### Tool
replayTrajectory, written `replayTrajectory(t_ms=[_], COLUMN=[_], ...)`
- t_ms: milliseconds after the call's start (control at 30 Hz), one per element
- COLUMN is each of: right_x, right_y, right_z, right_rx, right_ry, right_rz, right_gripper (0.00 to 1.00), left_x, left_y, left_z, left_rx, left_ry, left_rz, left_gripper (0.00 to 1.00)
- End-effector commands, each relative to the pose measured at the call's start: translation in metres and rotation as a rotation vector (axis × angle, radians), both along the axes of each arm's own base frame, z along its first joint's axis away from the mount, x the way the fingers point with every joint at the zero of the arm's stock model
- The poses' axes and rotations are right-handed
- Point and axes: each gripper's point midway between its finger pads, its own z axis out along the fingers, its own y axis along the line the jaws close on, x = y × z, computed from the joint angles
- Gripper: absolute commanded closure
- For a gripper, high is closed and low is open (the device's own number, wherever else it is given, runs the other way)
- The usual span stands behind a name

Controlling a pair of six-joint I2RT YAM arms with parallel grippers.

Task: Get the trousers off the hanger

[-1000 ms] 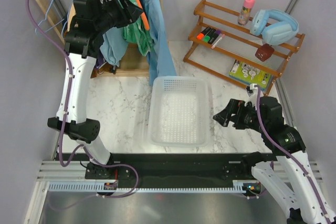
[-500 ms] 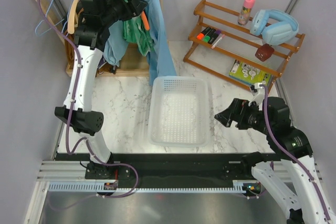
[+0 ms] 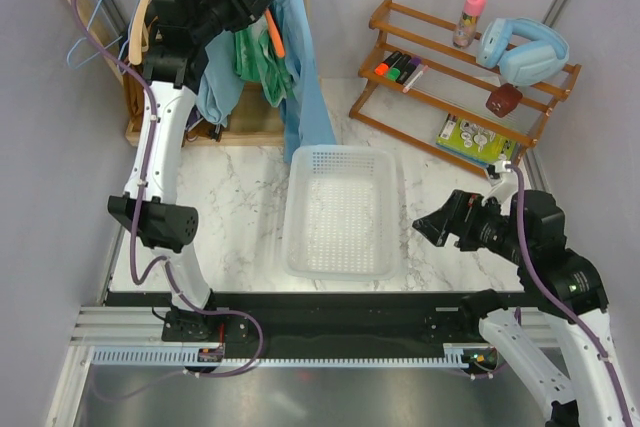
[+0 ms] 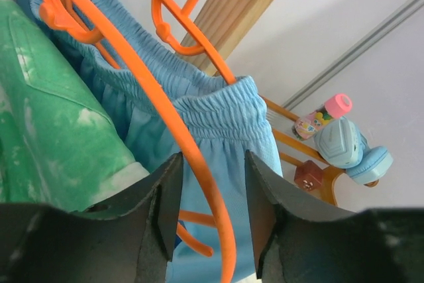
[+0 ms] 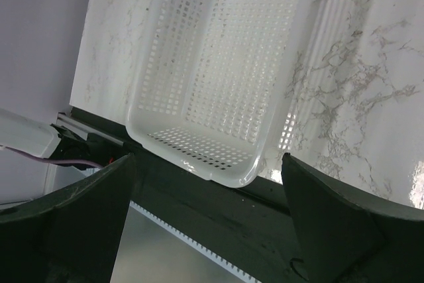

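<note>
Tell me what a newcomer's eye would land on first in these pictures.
The thin bright orange plastic hanger stands out, running between the left gripper's fingers up at the back left. Beside it hang the bright green, white-blotched fabric trousers. Mid-table sits an empty white perforated plastic basket.

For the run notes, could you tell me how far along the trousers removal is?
Done: nothing; the trousers hang on the rack. In hand: the jaws of the left gripper straddle an arm of the hanger, unclamped. Left: slide the trousers off. The right gripper hovers open by the basket.
</note>
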Motion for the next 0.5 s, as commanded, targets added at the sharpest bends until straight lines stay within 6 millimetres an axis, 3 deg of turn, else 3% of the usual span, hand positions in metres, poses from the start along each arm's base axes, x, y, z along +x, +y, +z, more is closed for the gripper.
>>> replayTrajectory(t_ms=[0, 133, 200, 267, 467], right_x=[-0.006, -0.008, -0.008, -0.009, -0.011], right_y=[0.0, -0.001, -0.003, -0.003, -0.003], right_z=[0.031, 0.032, 0.032, 0.032, 0.029], right_rx=[0.043, 0.045, 0.047, 0.052, 0.054], right_ry=[-0.077, -0.073, -0.074, -0.076, -0.07], right_rz=[-0.003, -0.007, -0.018, -0.023, -0.02], right_gripper=[0.02, 0.02, 0.02, 0.02, 0.02], left_x=[0.011, 0.007, 0.006, 0.002, -0.014], left_y=[0.0, -0.003, 0.0, 0.002, 0.0], left_z=[0.007, 0.016, 0.017, 0.022, 0.038], left_rx=[-0.089, -0.122, -0.133, -0.149, -0.166], left_ry=[-0.015, -0.054, -0.053, -0.057, -0.083], left_rz=[-0.071, -0.14, -0.133, -0.137, -0.186], left_gripper=[0.63, 0.69, 0.89, 0.98, 0.98])
